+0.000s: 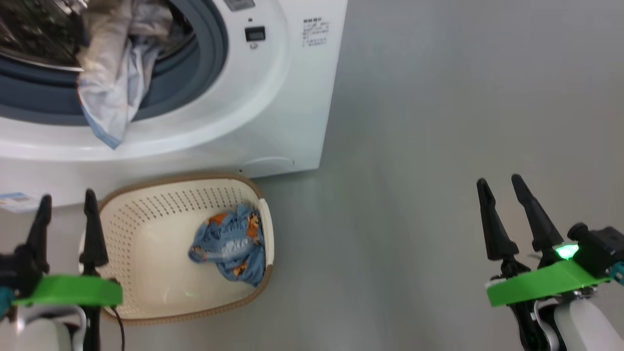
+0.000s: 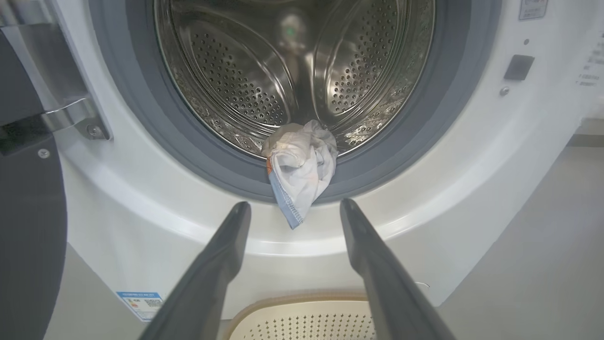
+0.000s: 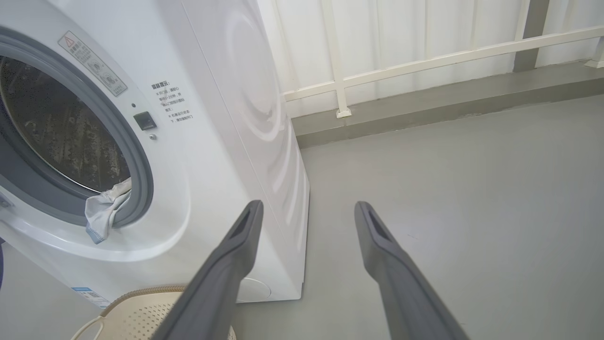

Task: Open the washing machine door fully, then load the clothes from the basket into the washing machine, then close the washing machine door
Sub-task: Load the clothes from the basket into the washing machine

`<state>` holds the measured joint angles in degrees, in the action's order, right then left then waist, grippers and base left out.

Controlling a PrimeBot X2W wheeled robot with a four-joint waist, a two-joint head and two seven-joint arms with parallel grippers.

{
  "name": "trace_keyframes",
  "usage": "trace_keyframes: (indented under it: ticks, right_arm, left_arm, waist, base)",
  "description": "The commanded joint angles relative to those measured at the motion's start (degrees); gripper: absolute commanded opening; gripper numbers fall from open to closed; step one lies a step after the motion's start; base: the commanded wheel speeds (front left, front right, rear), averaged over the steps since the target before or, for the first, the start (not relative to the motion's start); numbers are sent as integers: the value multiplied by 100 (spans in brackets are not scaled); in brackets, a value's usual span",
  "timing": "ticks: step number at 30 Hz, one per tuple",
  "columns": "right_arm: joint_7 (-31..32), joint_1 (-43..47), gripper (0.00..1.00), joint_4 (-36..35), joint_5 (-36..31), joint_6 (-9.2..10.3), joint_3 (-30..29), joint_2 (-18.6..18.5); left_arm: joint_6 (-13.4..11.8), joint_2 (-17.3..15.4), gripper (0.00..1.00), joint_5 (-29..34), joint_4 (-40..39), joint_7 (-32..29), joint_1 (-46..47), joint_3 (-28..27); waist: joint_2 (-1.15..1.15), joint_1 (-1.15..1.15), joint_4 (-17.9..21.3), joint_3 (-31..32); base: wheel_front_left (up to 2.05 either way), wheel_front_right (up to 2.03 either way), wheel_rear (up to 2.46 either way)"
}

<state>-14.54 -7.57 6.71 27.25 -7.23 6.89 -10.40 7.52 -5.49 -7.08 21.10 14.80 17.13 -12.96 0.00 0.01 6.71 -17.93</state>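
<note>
The white washing machine (image 1: pixel 273 97) stands with its mouth open, and the washing machine door (image 2: pixel 26 236) is swung out to the left as a dark slab. A pale white-and-blue garment (image 2: pixel 302 170) hangs over the grey gasket lip (image 1: pixel 114 87), half in the steel drum (image 2: pixel 245 71). On the floor in front sits the cream basket (image 1: pixel 146 229) with one light-blue, orange-printed piece of clothes (image 1: pixel 231 246) at its right end. My left gripper (image 1: pixel 68 195) is open beside the basket's left rim, empty. My right gripper (image 1: pixel 498 179) is open over bare floor, far right.
Grey floor (image 1: pixel 438 146) stretches to the right of the machine. A white railing (image 3: pixel 424 66) and a low grey kerb run behind it. The door hinge (image 2: pixel 71 118) sits on the machine's left front. A blue label (image 2: pixel 140 302) is stuck low on the front.
</note>
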Motion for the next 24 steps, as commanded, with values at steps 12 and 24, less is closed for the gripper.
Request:
trace_keyframes:
  ticks: [12,24]
  right_arm:
    - [-46,-802,100,-184,-60,-25,262,215]
    - [-46,-957,100,-192,-51,-25,297,291]
  left_arm:
    - [-5,-811,100,-103,1281,19,1829,-117]
    - [-4,-1141,100,-222,2172,19,2640,62]
  waist:
    - [0,-1,296,-1405]
    - [0,-1,418,-1644]
  base:
    - [0,0,0]
    - [0,0,0]
